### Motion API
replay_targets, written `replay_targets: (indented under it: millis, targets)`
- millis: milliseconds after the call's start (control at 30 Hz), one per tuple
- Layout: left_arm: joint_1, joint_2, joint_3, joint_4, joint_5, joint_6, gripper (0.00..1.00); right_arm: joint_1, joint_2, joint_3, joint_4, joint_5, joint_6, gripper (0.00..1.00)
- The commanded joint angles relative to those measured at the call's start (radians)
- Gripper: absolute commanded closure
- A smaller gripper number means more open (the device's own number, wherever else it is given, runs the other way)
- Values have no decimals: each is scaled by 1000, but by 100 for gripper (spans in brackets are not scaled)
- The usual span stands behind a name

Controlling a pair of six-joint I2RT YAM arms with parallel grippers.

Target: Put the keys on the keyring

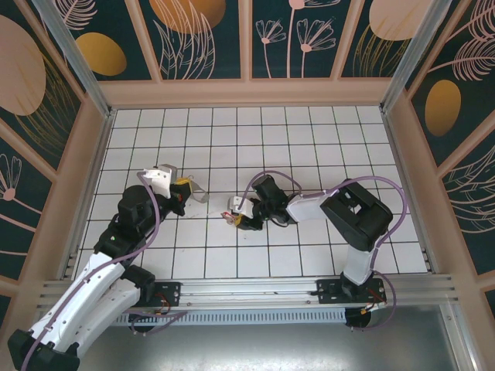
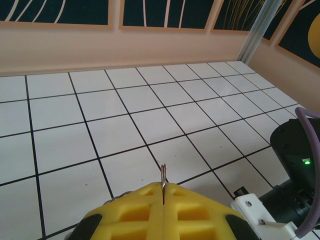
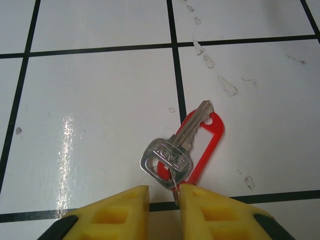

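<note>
Yellow pads (image 3: 120,210) of the right gripper (image 3: 164,197) are sitting at the bottom of the right wrist view. They are standing a narrow gap apart and are not clamping anything. Just ahead of them a silvery key (image 3: 170,152) is lying flat on the white tiled surface (image 3: 90,100), with its head toward the gripper and its toothed blade pointing away. A thin wire loop at the key's head is reaching into the gap between the pads; whether it is touching either pad I cannot tell. The key is resting on a red tag (image 3: 207,142), which is lying close to a black grid line. Faint smudges are trailing across the tiles beyond it.

The keyring (image 2: 163,172) is standing upright and edge-on, pinched between the closed pads of the left gripper (image 2: 163,192), with a thin sliver of metal showing above them.

From above, both grippers are facing each other near the middle of the surface. The key and tag are lying at the right gripper's tip, and the left gripper is holding the keyring off to their left, apart from them.
</note>
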Motion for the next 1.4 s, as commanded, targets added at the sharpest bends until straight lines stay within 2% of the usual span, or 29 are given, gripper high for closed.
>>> replay_targets:
  millis: [0, 333, 567, 733, 933, 1000, 1200, 1367]
  targets:
    - [5, -14, 10, 20, -5, -19, 100, 9, 17, 24, 29, 9, -7, 80]
    - [5, -12, 9, 20, -5, -19, 100, 10, 21, 18, 46, 37, 0, 88]
    - [6, -15, 9, 18, -5, -21, 100, 10, 13, 18, 39, 59, 1, 100]
    - [5, -18, 9, 19, 1, -19, 100, 15, -26, 14, 19, 73, 8, 100]
    - [5, -19, 9, 26, 31, -16, 100, 18, -174, -32, -40, 51, 38, 100]
    - [5, -16, 9, 34, 55, -14, 100, 17, -235, -38, -68, 54, 83, 100]
    - [6, 14, 16, 108, 250, -21, 100, 7, -358, -9, -206, 101, 237, 100]
    - [5, 46, 77, 95, 384, 3, 100, 6, -509, -33, -258, 124, 312, 100]
